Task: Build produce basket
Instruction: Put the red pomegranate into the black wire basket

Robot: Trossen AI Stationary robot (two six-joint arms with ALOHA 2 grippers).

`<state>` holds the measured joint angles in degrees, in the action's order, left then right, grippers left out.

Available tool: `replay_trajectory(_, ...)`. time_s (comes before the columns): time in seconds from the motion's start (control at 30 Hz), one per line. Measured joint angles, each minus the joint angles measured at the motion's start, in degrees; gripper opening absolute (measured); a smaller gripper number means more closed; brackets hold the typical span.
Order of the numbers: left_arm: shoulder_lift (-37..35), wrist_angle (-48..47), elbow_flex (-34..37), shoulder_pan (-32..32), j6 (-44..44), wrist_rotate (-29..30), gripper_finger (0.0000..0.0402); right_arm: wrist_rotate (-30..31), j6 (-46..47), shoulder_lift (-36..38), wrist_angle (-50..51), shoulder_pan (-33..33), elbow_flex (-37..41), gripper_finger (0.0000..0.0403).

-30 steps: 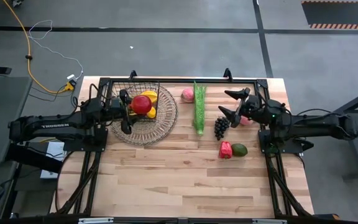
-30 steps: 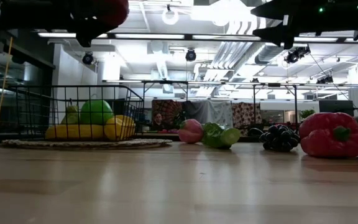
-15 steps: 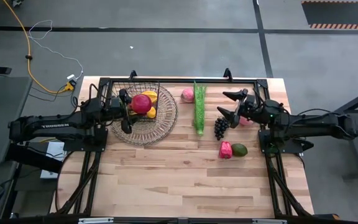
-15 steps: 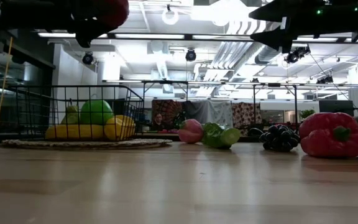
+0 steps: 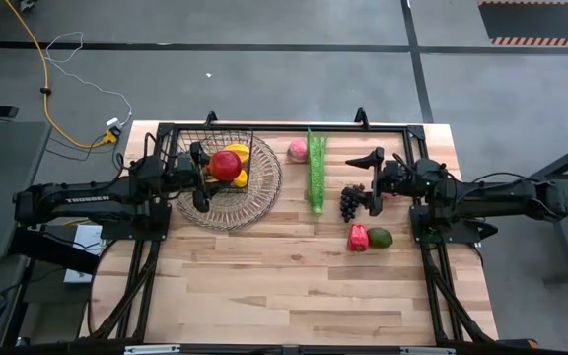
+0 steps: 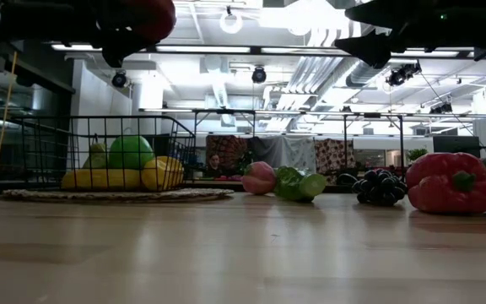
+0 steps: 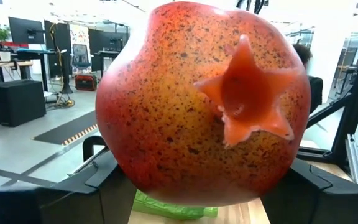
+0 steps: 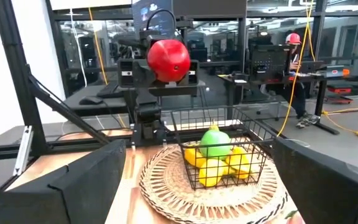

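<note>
My left gripper [image 5: 211,170] is shut on a red speckled pomegranate [image 5: 226,166] and hangs over the black wire basket [image 5: 215,140]. The basket stands on a round wicker tray [image 5: 254,202] and holds a green apple [image 8: 217,142], bananas and a lemon [image 6: 160,172]. My right gripper [image 5: 368,183] is open, high above the purple grapes [image 5: 350,202]. A pink peach [image 5: 298,150], the long green stalk [image 5: 316,170], a red pepper [image 5: 358,237] and an avocado [image 5: 380,237] lie on the table. My left gripper pinches the pomegranate between its two fingers [image 7: 73,193], one on each side of the fruit's lower body [image 7: 120,171]. The fingers come level from the table's left. The fruit is lifted clear above the basket, its star-shaped crown [image 7: 250,93] facing the wrist camera.
A black frame [image 5: 284,126] runs along the table's far edge, with posts beside both arms. The near half of the wooden table [image 5: 294,296] carries nothing. Beyond the table, the low view shows a room with desks.
My right gripper has turned about its wrist, so that its open fingers now stand one toward the far edge and one toward the near edge, and it has shifted slightly over the grapes. The left gripper has kept the pomegranate over the basket.
</note>
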<state>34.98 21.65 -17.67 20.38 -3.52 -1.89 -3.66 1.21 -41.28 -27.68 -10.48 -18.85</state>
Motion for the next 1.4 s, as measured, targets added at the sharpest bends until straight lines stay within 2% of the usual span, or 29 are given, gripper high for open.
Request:
replay_trajectory(0.17, -0.02, 0.0, 0.0, 0.0, -1.77, 0.42, 0.0262, 0.45, 0.0, 0.0, 0.0, 0.02, 0.0, 0.0392)
replay_trajectory(0.27, -0.02, -1.89, -0.33, -0.02, -4.68, 4.84, 0.0262, 2.34, 0.02, 0.0, 0.0, 0.0, 0.0, 0.0392)
replay_trajectory(0.43, 1.67, -18.51, -4.4, 0.41, -8.44, 13.24, 0.0262, 6.47, 0.0, 0.0, 0.0, 0.0, -0.02, 0.0392)
replay_trajectory(0.53, 4.63, -27.39, -6.97, 1.75, -12.45, 13.98, 0.0262, 7.3, 0.0, 0.0, 0.0, 0.0, -0.02, 0.0392)
replay_trajectory(0.63, 8.33, -31.29, -7.69, 3.49, -14.3, 14.5, 0.0262, 7.3, 0.0, 0.0, -0.08, 0.0, -0.02, 0.0392)
replay_trajectory(0.77, 13.08, -32.01, -7.7, 6.82, -14.35, 14.71, 0.0262, 7.32, 0.0, 0.0, -0.46, 0.0, -0.04, 0.0392)
replay_trajectory(0.87, 15.99, -32.15, -7.72, 8.99, -14.01, 12.42, 0.0262, 7.32, -0.13, 0.0, -0.46, 0.0, -0.04, 0.0392)
replay_trajectory(1.03, 18.68, -30.7, -7.72, 10.1, -12.01, 10.95, 0.0267, 7.35, -0.15, 0.0, -0.46, 0.0, -0.04, 0.0392)
replay_trajectory(1.4, 18.75, -29.53, -7.76, 9.92, -9.36, 10.89, 0.0339, 7.5, -0.15, 0.0, -0.46, 0.0, -0.04, 0.0392)
